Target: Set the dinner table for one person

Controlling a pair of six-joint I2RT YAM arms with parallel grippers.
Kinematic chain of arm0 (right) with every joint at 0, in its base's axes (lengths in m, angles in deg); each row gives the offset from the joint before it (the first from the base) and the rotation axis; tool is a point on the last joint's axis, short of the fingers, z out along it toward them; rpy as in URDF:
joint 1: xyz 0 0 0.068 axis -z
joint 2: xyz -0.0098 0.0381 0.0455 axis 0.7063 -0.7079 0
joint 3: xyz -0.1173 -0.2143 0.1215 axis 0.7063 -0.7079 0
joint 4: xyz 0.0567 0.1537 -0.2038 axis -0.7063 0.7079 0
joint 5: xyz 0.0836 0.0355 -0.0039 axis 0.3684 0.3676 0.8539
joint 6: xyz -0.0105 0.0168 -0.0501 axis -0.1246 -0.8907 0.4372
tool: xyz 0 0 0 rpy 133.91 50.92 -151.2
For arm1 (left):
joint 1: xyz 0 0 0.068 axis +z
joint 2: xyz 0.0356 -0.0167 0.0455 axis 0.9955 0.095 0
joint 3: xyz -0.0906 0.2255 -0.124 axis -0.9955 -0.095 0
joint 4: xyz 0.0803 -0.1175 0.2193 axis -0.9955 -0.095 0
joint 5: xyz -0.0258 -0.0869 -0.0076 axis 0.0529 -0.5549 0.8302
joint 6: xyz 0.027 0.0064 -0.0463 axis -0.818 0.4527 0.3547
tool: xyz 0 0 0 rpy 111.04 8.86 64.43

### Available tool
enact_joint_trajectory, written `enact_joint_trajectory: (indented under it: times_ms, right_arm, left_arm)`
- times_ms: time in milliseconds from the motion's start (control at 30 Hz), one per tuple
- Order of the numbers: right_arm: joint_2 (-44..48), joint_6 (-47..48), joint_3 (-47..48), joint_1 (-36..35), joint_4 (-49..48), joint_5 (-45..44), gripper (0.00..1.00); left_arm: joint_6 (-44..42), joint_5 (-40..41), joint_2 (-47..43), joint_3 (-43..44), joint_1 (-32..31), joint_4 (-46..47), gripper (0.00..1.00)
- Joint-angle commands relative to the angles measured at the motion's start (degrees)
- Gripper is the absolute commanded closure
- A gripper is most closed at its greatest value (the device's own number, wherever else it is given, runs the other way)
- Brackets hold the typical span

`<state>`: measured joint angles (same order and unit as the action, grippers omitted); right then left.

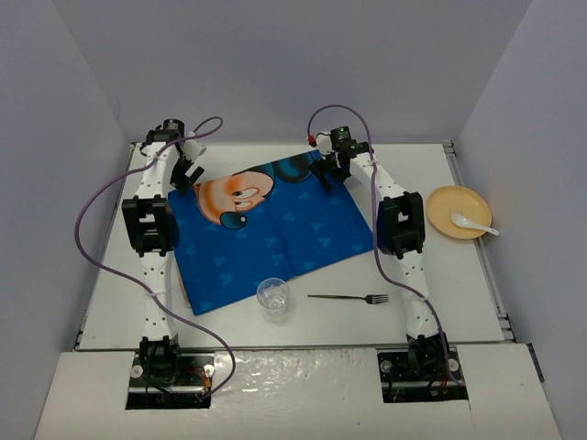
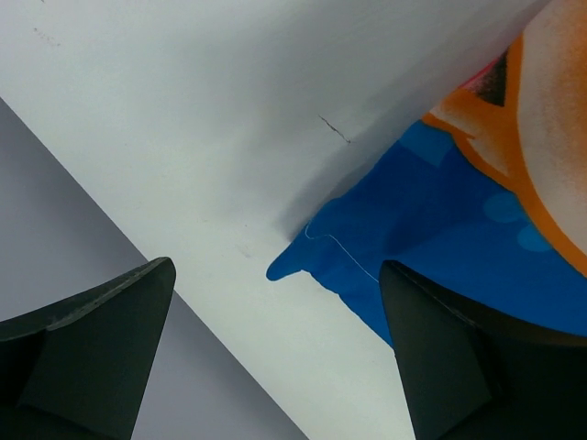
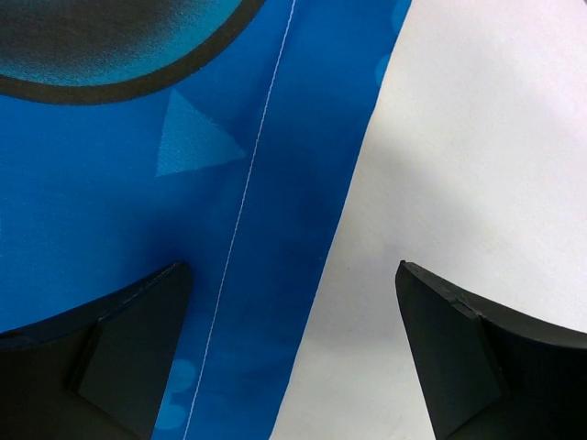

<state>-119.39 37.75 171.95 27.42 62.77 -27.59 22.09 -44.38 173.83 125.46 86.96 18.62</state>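
**A:** Looking across the scene, the white bench point(image 1: 440, 284) is filling most of the picture. Is it something to grip?

**B:** No. It is looking rigid, matte and fixed, so it is only receiving things. The blue cartoon-mouse placemat point(image 1: 275, 243) is lying on it, slightly skewed, left of centre.

**A:** What are the arms doing?

**B:** The left end effector point(image 1: 190, 172) is hovering with its fingers spread wide around the placemat's upper-left corner tip. The right end effector point(image 1: 327, 172) is standing equally wide over the upper-right edge. Neither is holding anything.

**A:** How is the placemat likely handling?

**B:** Judging by the stitched hem and pointed corner, it is behaving as thin, limp cloth that is light and probably sliding easily. I am favouring pinches at the hemmed corners.

**A:** And the rest?

**B:** The clear cup point(image 1: 273, 298) is standing at the placemat's lower edge and is probably light and crushable, so it is needing a gentle hold on its wall. The fork point(image 1: 348, 297) is lying flat to its right, thin and awkward to pinch. The yellow plate point(image 1: 440, 197) at the right is carrying a white spoon point(image 1: 472, 222), so I am suggesting its rim.
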Motion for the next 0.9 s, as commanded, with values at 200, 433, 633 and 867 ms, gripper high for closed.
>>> enact_joint_trajectory:
  times_ms: [200, 433, 633, 867]
  right_arm:
    - [5.0, 1.0, -4.6, 0.3, -2.1, 3.1, 0.09]
    - [7.0, 1.6, -8.3, 0.4, -3.4, 3.2, 0.09]
    - [6.8, 0.9, -7.0, 0.2, -4.9, 0.5, 0.09]
    - [9.4, -0.6, -6.2, -0.2, -9.4, -1.7, 0.12]
  left_arm:
    - [-4.8, -5.6, 2.5, 3.8, 4.3, -3.5, 0.40]
    - [-5.8, -9.2, 2.6, 2.8, 5.1, -4.7, 1.00]
    - [-6.3, -9.4, 1.0, 2.2, 5.0, -3.2, 1.00]
    - [-4.6, -9.6, 0.5, 3.2, 4.7, -1.0, 1.00]
